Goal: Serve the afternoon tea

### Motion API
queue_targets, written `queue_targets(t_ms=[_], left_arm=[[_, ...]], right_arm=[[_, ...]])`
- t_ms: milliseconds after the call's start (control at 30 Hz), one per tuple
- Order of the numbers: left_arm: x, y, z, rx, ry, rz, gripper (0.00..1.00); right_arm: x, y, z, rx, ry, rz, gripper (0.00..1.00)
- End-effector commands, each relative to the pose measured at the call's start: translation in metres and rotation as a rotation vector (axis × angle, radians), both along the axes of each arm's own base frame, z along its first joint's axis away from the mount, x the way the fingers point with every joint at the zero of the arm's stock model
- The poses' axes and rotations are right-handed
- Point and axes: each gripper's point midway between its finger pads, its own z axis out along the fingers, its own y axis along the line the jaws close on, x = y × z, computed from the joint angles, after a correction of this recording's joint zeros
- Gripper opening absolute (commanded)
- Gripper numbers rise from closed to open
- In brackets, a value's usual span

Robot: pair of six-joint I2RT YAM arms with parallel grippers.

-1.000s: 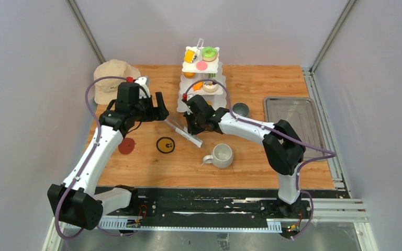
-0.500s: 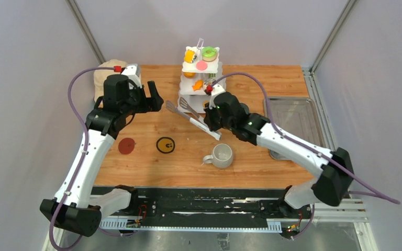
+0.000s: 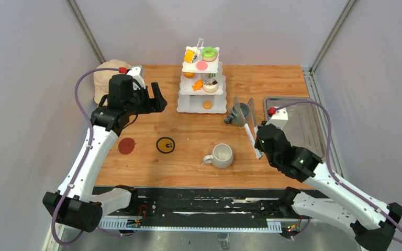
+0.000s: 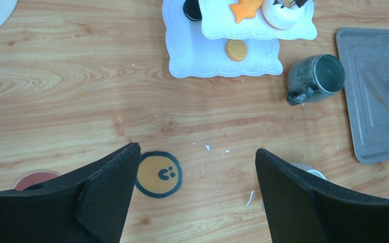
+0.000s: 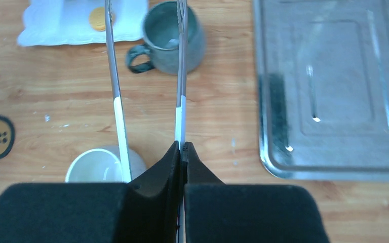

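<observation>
The white three-tier stand (image 3: 189, 105) at the back centre carries pastries: a green donut (image 3: 209, 53), a yellow piece (image 3: 190, 55) and a pink piece (image 3: 201, 65) on top, and an orange cookie (image 4: 237, 49) on the bottom tier. A dark grey mug (image 3: 239, 111) sits right of the stand. A pale mug (image 3: 222, 155) stands nearer the front. My right gripper (image 5: 182, 147) is shut on one arm of metal tongs (image 5: 181, 76), whose tips reach over the dark mug (image 5: 169, 43). My left gripper (image 4: 197, 152) hangs open and empty above the wood, left of the stand.
A steel tray (image 3: 298, 112) lies at the right, beside the right arm. A beige hat (image 3: 107, 70) sits at the back left behind the left wrist. A yellow smiley coaster (image 3: 165, 145) and a red coaster (image 3: 126, 146) lie on the table's left front.
The right arm swung from in front of the stand to the right, carrying the tongs over to the dark mug and tray. The left arm shifted only slightly.
</observation>
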Motion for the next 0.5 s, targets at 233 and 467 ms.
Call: queue_targets(t_ms=[233, 467], left_arm=[[0.003, -0.027, -0.004, -0.001, 0.0, -0.094, 0.88], [0.0, -0.05, -0.023, 0.024, 0.053, -0.171, 0.89]], right_arm=[[-0.034, -0.064, -0.053, -0.059, 0.171, -0.345, 0.01], [-0.028, -0.032, -0.098, -0.077, 0.274, -0.262, 0.01]])
